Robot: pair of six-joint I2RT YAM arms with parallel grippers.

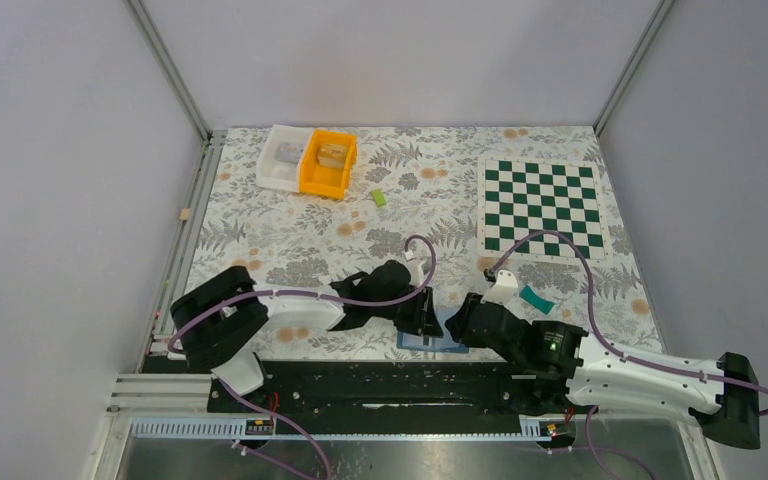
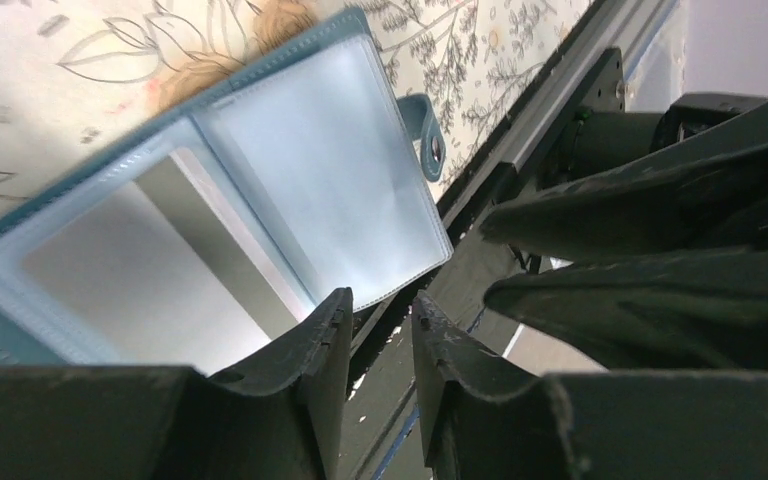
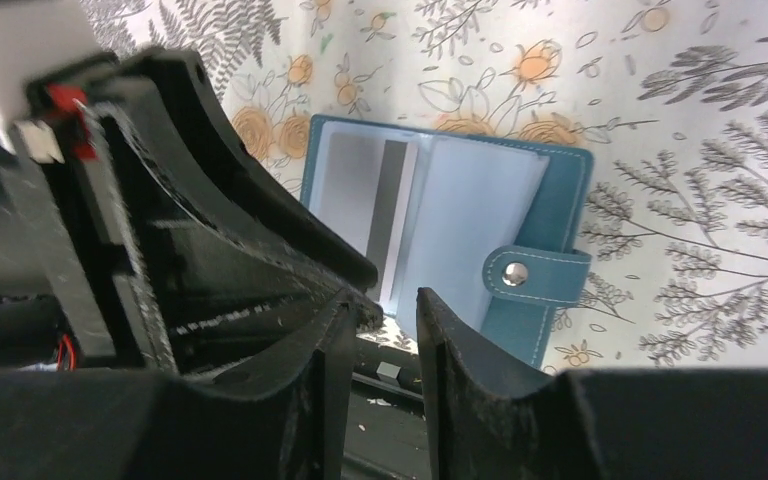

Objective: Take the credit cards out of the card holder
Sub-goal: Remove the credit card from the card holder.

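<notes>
A table [image 1: 260, 230] covered in a leaf-and-flower print fills the overhead view, closed in by pale grey walls. Two black-and-white robot arms reach in from a rail at the near edge: the left arm [image 1: 290, 305] and the right arm [image 1: 640, 375], their tips meeting near the middle of that edge.

At the far right lies a green-and-white checked mat [image 1: 541, 208]. At the far left stand an orange bin [image 1: 328, 165] and a white bin [image 1: 282, 158], touching side by side.

Between the two arm tips, right at the near edge, we see the blue card holder [image 1: 428, 343] lying open and flat, its clear sleeves facing up and its snap strap [image 3: 540, 272] sticking out to one side.

The left gripper [image 2: 378, 310] hangs just over the holder's near edge. Its fingers stand a narrow gap apart, with nothing between them. The right gripper [image 3: 390, 310] hovers low over the same edge from the other side — its fingers are likewise slightly apart and grip nothing.

One grey card [image 3: 355, 200] with a dark stripe sits inside a sleeve of the holder. A teal card [image 1: 535, 297] lies out on the cloth, just beyond the right arm's wrist and apart from the holder.

A small lime-green block [image 1: 379, 197] rests on the cloth near the orange bin.
</notes>
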